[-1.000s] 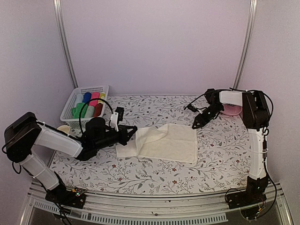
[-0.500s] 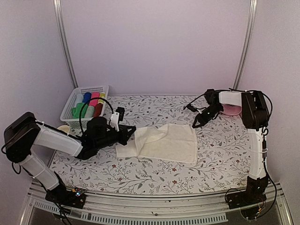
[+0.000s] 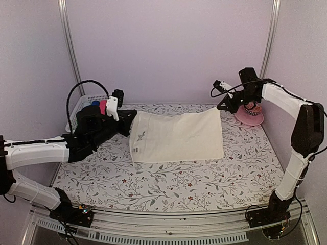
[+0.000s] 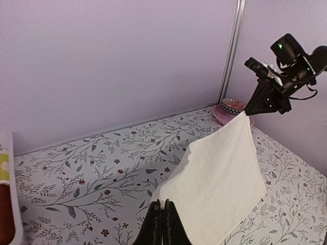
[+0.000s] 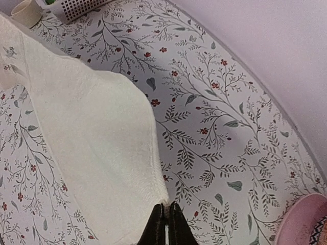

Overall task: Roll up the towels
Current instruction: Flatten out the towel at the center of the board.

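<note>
A cream-white towel (image 3: 176, 137) is stretched out between my two grippers, its upper edge lifted and its lower edge down at the floral table. A small dark mark (image 3: 140, 135) shows near its left side. My left gripper (image 3: 132, 120) is shut on the top-left corner; in the left wrist view the fingertips (image 4: 162, 205) pinch the towel (image 4: 225, 171). My right gripper (image 3: 220, 107) is shut on the top-right corner, seen in the right wrist view as closed jaws (image 5: 166, 207) on the towel's (image 5: 97, 138) edge. The left wrist view also shows the right gripper (image 4: 250, 111).
A white basket (image 3: 80, 104) with coloured rolls stands at the back left, partly hidden behind my left arm. A pink dish (image 3: 249, 117) sits at the back right, just behind the right gripper. A small cup (image 5: 25, 13) stands beside the basket (image 5: 84, 5).
The right gripper has shut on the towel's far corner. Both arms have lifted, so the towel that lay rumpled on the table is now held spread.
</note>
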